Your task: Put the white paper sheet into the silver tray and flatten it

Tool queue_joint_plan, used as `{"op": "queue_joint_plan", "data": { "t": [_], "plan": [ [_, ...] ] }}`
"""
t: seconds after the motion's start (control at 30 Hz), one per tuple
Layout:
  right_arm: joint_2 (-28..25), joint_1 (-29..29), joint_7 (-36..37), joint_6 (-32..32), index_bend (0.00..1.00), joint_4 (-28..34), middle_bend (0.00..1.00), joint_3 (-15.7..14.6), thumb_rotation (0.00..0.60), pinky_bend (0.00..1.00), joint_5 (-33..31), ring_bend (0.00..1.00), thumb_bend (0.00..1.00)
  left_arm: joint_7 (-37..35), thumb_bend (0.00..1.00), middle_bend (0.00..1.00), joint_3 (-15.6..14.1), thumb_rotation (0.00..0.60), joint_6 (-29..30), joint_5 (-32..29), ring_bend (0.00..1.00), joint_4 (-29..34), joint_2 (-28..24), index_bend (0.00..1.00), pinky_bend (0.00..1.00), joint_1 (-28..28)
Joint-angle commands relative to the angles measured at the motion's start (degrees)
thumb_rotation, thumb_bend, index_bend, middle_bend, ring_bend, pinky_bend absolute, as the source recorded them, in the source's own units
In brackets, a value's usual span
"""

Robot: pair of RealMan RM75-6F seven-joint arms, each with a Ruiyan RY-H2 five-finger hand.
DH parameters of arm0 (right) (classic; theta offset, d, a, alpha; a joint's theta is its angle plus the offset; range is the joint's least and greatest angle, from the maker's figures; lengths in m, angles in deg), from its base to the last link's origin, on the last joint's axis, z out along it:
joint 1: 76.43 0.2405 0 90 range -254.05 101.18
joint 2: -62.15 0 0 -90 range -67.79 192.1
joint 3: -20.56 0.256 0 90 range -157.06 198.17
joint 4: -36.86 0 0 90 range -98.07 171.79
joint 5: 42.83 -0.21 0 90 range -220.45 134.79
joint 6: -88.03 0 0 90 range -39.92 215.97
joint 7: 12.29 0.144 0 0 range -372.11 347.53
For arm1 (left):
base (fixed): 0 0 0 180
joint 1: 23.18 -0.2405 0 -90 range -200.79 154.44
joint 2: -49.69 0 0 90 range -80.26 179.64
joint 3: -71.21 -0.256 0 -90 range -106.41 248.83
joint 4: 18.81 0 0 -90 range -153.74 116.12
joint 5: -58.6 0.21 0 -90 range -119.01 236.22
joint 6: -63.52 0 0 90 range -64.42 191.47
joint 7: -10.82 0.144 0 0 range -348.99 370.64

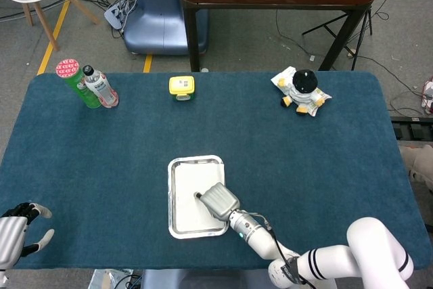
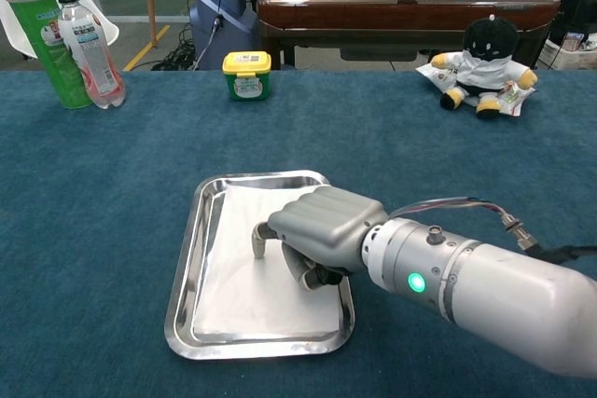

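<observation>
Chest view: white paper sheet (image 2: 233, 286) inside silver tray (image 2: 183, 279), right hand (image 2: 312, 235) pressing.

the right hand (image 2: 312, 230) is cast in grey metal, joined to a silver cylindrical wrist lit by a green lamp (thin cables are looped beside it). the left hand (image 1: 15, 235) is seen silver with black fingers.

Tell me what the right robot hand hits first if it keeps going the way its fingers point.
The right robot hand points down and left onto the paper in the tray, so it would likely meet the paper first. Depth is hard to judge.
</observation>
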Motion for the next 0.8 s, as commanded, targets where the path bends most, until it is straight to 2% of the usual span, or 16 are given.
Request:
{"op": "queue_joint_plan", "data": {
  "t": [0.03, 0.5, 0.8],
  "plan": [
    [0.1, 0.0, 0.2, -0.1, 0.26, -0.2, 1.00, 0.1, 0.600, 1.00, 0.2, 1.00, 1.00, 0.0, 0.25, 0.44, 0.0, 0.600, 0.0, 0.0, 0.31, 0.0, 0.0, 0.47, 0.41, 0.0],
    [0.3, -0.3, 2.1, -0.3, 0.26, -0.7, 1.00, 0.2, 0.600, 1.00, 2.6, 1.00, 1.00, -0.2, 0.25, 0.44, 0.0, 0.600, 0.2, 0.3, 0.31, 0.0, -0.1, 0.47, 0.41, -0.1],
    [-5.6, -2.4, 3.5, 3.2, 0.26, 5.9, 1.00, -0.8, 0.600, 1.00, 7.7, 1.00, 1.00, -0.1, 0.25, 0.44, 0.0, 0.600, -0.1, 0.3, 0.31, -0.1, 0.0, 0.47, 0.41, 0.0]
  ]
}}
